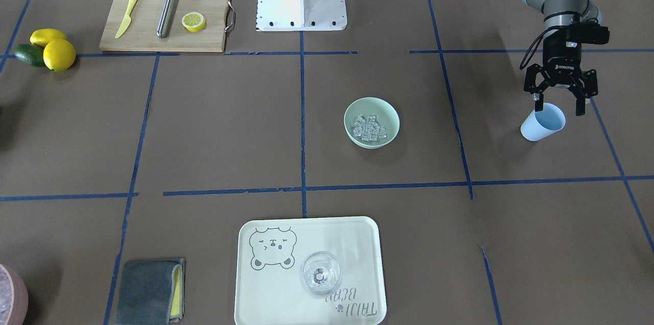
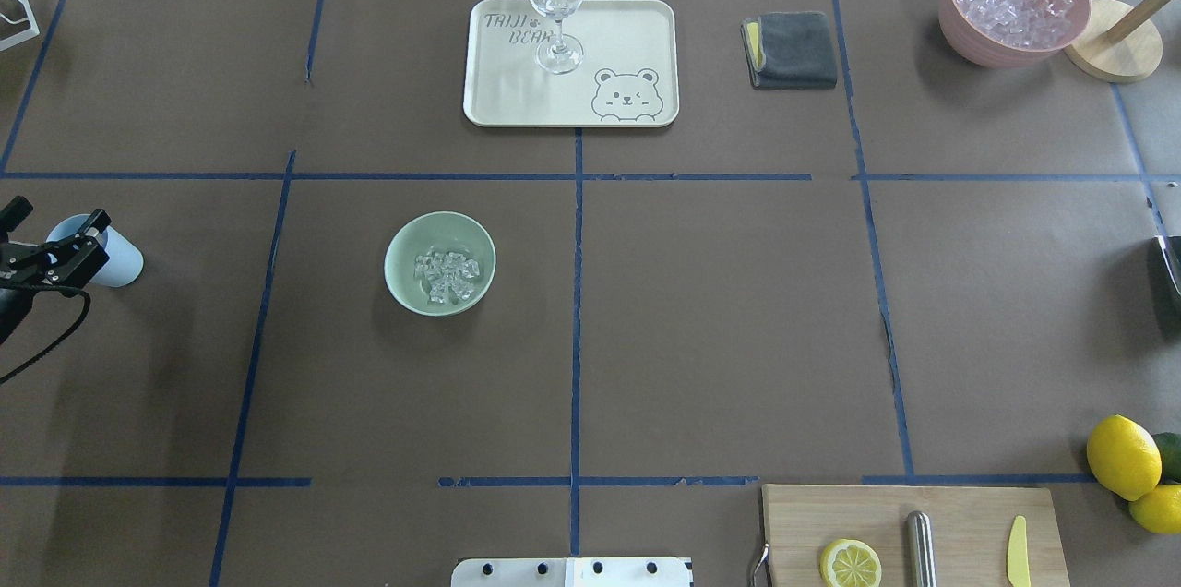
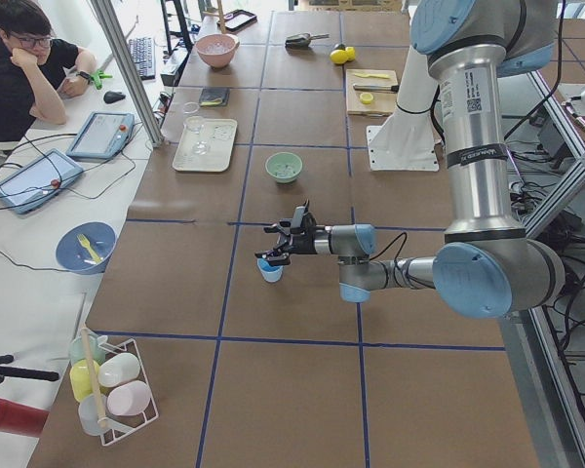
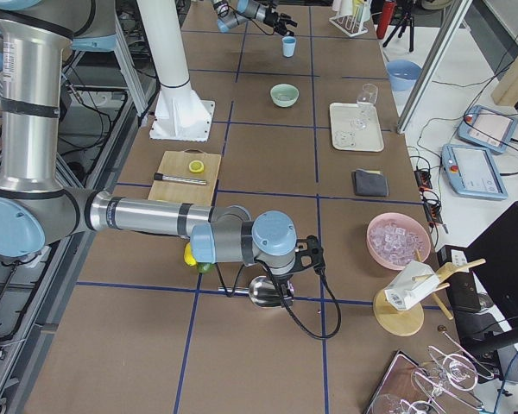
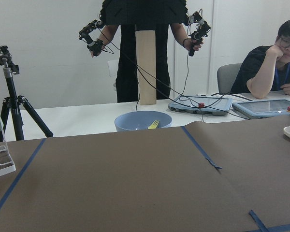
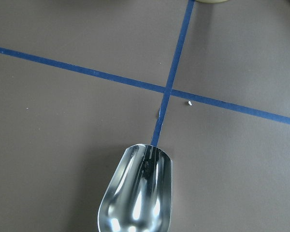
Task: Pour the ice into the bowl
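Note:
The pale mint-green bowl (image 1: pixel 371 144) (image 2: pixel 398 257) stands near the table's middle and holds a small heap of clear ice cubes (image 1: pixel 371 127) (image 2: pixel 447 276). A light blue cup (image 1: pixel 536 131) (image 2: pixel 125 264) stands far to the robot's left and looks empty. My left gripper (image 1: pixel 558 109) (image 2: pixel 57 232) is open, with its fingers spread at the cup's rim. My right gripper (image 4: pixel 295 259) is over a metal scoop (image 6: pixel 137 198) (image 4: pixel 263 291) near the table's right end. Its fingers are open.
A cream tray (image 2: pixel 517 98) with a clear wine glass (image 2: pixel 556 5) stands at the far side. There are also a grey cloth (image 2: pixel 792 49), a pink container of ice (image 2: pixel 978 47), a cutting board (image 1: pixel 148 39) with a lemon half, a knife and a steel rod, and lemons (image 1: pixel 59 54).

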{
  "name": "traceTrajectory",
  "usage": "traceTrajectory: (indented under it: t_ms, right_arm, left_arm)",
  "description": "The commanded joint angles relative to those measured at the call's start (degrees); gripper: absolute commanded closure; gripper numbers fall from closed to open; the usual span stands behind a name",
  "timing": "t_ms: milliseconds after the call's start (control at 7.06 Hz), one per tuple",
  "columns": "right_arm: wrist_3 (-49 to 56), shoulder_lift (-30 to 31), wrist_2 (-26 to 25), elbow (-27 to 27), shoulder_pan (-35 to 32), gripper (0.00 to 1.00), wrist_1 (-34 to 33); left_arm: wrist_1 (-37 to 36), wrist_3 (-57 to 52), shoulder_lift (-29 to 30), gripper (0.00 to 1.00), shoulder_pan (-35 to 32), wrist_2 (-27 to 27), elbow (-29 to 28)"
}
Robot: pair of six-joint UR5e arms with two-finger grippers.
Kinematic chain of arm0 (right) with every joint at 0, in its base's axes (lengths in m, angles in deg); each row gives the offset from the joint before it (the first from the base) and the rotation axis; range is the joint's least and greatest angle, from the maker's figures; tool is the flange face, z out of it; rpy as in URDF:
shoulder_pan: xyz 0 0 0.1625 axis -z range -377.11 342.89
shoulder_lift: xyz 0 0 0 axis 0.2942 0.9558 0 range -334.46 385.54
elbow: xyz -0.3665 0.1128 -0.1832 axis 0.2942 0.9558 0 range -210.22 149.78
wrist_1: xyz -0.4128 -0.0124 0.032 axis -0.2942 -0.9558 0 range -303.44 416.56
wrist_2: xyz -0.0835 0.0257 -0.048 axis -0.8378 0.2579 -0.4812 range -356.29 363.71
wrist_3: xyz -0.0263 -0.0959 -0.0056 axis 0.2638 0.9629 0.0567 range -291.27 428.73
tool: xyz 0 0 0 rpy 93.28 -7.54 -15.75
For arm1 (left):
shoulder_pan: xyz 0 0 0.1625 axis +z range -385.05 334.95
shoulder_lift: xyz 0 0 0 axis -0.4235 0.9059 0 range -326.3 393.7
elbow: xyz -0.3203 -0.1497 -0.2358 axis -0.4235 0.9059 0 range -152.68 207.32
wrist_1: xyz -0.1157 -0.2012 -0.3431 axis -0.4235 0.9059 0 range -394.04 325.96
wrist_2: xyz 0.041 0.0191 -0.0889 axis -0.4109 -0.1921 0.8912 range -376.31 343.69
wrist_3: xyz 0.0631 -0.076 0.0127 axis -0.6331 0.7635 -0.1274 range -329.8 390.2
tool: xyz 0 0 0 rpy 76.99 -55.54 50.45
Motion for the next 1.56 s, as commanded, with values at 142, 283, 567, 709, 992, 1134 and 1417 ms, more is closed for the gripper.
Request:
traceTrajectory:
  t_ms: [142,283,567,709,992,1134,1417]
  right_arm:
    - [-0.35,-0.53,0.19,-1.52,0.01,0.0,0.85]
    - [-0.79,-0.44,0.28,-1.71,0.01,0.0,2.78]
    - [-2.28,-0.7,0.71,-2.93,0.1,0.0,5.5]
    - [-2.72,-0.96,0.8,-3.11,0.28,0.0,7.7]
    - [-4.29,-0.97,1.68,-3.38,2.2,0.0,14.1]
    - [-6.05,-0.97,2.03,-3.73,4.3,0.0,16.57]
    - [-15.4,-3.77,7.09,-5.83,9.13,0.0,17.38]
  left_arm:
    - [-10.38,-19.51,0.07,0.0,-25.61,35.55,5.33]
    - [-21.51,-28.81,0.94,0.0,-37.46,49.08,9.19]
    - [-47.76,-41.79,5.93,0.0,-54.56,62.37,13.69]
    - [-59.99,-41.82,8.05,0.0,-57.76,64.75,14.14]
    - [-82.76,-41.91,12.44,0.0,-59.46,65.83,13.54]
    - [-93.32,-42.0,14.38,0.0,-60.16,68.7,13.36]
    - [-99.91,-42.08,13.18,0.0,-63.06,77.07,11.78]
